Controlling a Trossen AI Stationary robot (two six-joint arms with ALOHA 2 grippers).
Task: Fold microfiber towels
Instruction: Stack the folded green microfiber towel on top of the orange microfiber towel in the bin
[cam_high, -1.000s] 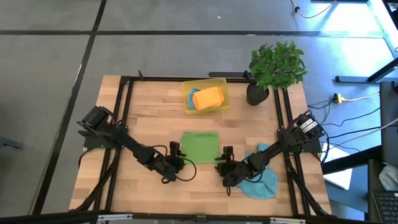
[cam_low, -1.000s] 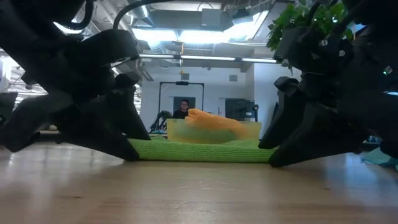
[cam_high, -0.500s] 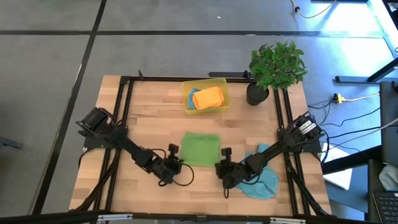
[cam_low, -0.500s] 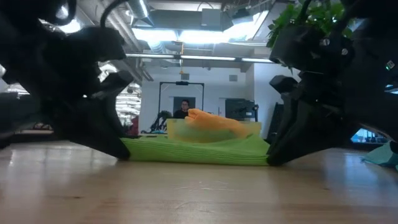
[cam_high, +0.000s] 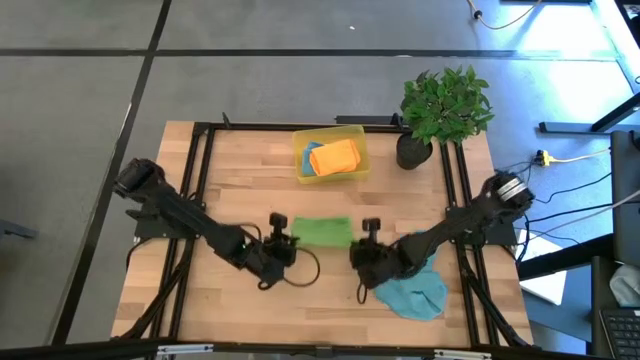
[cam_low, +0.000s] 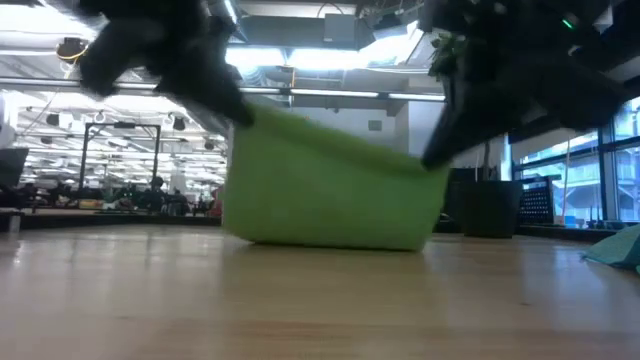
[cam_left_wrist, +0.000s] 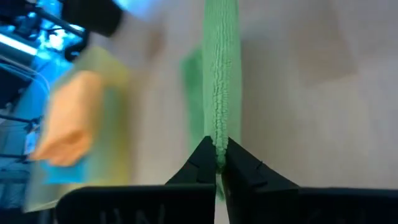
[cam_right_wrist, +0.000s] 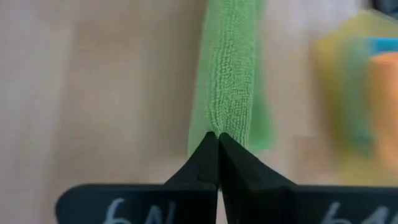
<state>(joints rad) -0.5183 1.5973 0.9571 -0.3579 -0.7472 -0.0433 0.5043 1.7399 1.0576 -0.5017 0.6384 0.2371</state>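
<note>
Both hands, left (cam_high: 284, 240) and right (cam_high: 366, 243), pinch the green towel's (cam_high: 322, 231) near corners at frame centre. Upper centre, the yellow bin (cam_high: 331, 133) holds orange (cam_high: 333, 156) and blue (cam_high: 307, 151) towels.

The green towel (cam_left_wrist: 221, 81) is a soft, matt microfiber cloth with a nubby, looped pile that shows plainly along its edge, and the teal-blue towel (cam_high: 412, 294) lying crumpled nearby has the same dull, fuzzy look. The tabletop (cam_high: 250, 190) is pale wood in jointed strips, smooth with a faint satin sheen, framed by thin black metal rails (cam_high: 200, 170). The yellow bin (cam_high: 304, 165) is translucent plastic, slightly glossy, while the robot's dark jaws look like hard matt black plastic with crisp, smooth faces.
</note>
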